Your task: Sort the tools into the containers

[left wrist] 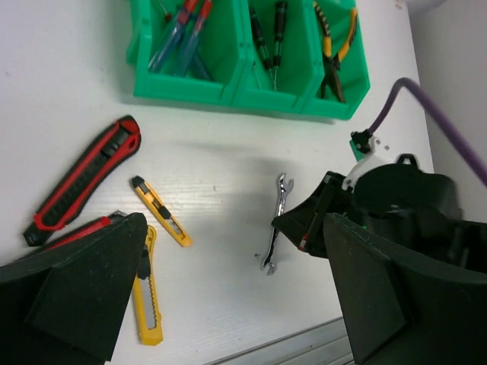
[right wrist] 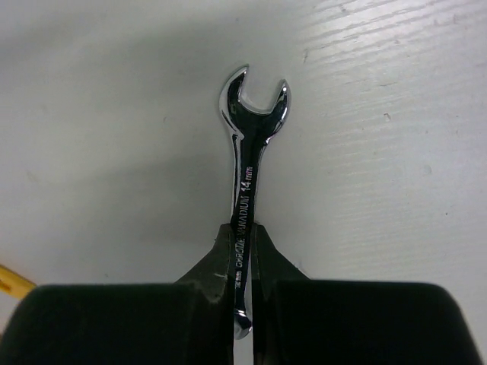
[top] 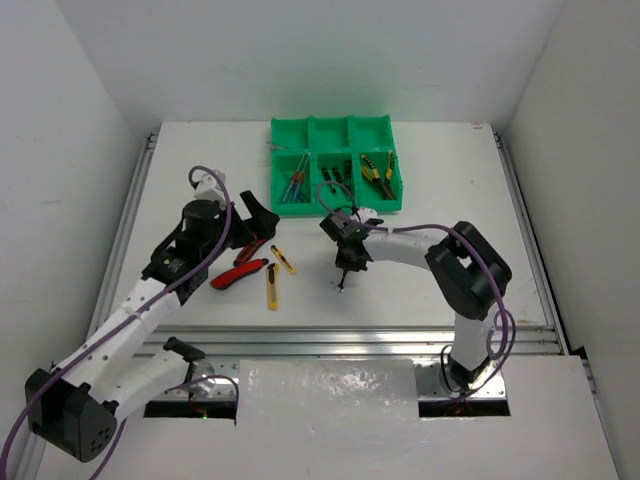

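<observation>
Bright, even light is cast from overhead, and the matte white table is left nearly washed out. A soft grey shadow is thrown ahead and left of the right gripper. Sharp glints are seen on the polished silver open-ended wrench pinched there, its engraving legible. The black fingers of the left gripper are rendered soft.

Overhead cam, L wrist oblique, R wrist close, shared wrench
</observation>
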